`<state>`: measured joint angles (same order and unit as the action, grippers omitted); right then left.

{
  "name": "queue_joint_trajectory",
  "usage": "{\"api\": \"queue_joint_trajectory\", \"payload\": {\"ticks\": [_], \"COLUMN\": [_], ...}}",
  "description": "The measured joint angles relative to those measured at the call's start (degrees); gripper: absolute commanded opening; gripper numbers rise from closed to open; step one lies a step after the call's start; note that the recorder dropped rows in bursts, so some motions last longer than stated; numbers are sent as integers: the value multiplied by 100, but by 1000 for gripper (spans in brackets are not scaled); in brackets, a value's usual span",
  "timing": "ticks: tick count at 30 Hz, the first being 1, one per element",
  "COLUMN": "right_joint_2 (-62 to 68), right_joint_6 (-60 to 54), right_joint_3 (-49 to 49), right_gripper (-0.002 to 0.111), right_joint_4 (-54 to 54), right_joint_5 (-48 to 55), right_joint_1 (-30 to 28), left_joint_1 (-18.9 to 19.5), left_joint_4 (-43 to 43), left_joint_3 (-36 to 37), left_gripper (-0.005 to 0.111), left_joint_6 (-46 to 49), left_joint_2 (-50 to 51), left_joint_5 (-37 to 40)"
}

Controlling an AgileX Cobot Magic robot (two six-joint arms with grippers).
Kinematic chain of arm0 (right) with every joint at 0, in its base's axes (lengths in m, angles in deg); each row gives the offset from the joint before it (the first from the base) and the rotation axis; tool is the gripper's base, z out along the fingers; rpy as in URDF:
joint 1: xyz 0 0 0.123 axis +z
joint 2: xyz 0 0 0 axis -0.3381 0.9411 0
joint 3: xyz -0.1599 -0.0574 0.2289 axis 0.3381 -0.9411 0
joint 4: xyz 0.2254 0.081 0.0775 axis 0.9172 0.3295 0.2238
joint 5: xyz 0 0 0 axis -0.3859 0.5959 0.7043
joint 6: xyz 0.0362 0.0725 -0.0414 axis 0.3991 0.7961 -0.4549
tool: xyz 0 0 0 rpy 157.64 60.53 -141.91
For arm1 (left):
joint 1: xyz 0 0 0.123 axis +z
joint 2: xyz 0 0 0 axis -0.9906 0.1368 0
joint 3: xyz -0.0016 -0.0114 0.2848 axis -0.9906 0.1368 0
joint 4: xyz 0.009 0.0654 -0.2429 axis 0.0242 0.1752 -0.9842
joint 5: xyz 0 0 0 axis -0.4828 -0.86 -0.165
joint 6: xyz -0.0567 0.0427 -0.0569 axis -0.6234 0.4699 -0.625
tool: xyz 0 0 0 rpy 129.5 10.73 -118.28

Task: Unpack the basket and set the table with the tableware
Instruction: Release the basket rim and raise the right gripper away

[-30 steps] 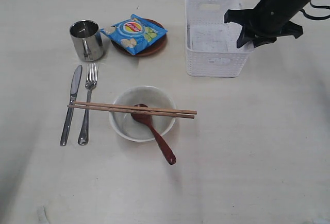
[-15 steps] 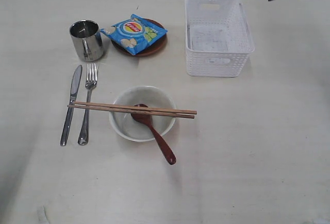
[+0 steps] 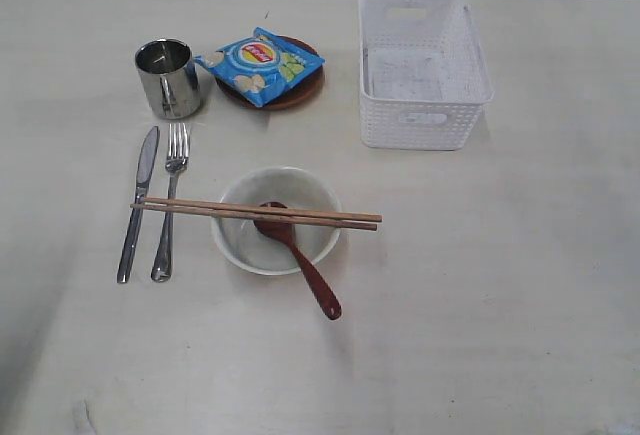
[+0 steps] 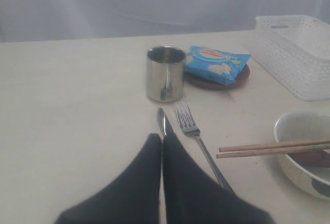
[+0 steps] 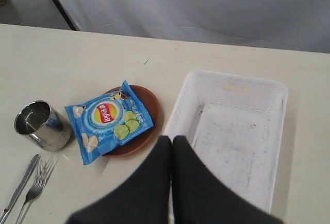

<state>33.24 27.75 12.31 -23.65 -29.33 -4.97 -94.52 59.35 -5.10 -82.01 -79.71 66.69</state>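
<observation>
Exterior view showed the basket (image 3: 415, 125) empty; the left gripper (image 4: 162, 137) and right gripper (image 5: 171, 139) were pinched together on nothing. A careless sweep could roll the chopsticks (image 3: 258, 212) off the bowl (image 3: 240, 243).

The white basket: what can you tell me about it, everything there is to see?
The basket is a white rectangular tub, plastic by its look, with fine grid holes through its walls and a cut-out handle slot in each short end. It stands upright and open-topped on the table, at the upper right of the exterior view. Nothing lies in it; its floor shows a few dark specks. Only the table touches it.
</observation>
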Motion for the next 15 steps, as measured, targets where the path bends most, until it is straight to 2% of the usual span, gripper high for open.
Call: {"api": "queue_joint_trajectory", "payload": {"ticks": [6,15], "right_joint_2": [-875,-1203], "right_joint_6": [24,34], "right_joint_3": [-807,-904], "right_gripper": [0,0], "right_joint_4": [0,0], "right_joint_5": [-191,-277], "right_joint_1": [0,10], "left_joint_1": [0,0], "left_joint_4": [0,0], "left_joint_3": [0,0], "left_gripper": [0,0], "left_joint_6": [0,0], "left_joint_2": [0,0], "left_joint_5": [0,0]}}
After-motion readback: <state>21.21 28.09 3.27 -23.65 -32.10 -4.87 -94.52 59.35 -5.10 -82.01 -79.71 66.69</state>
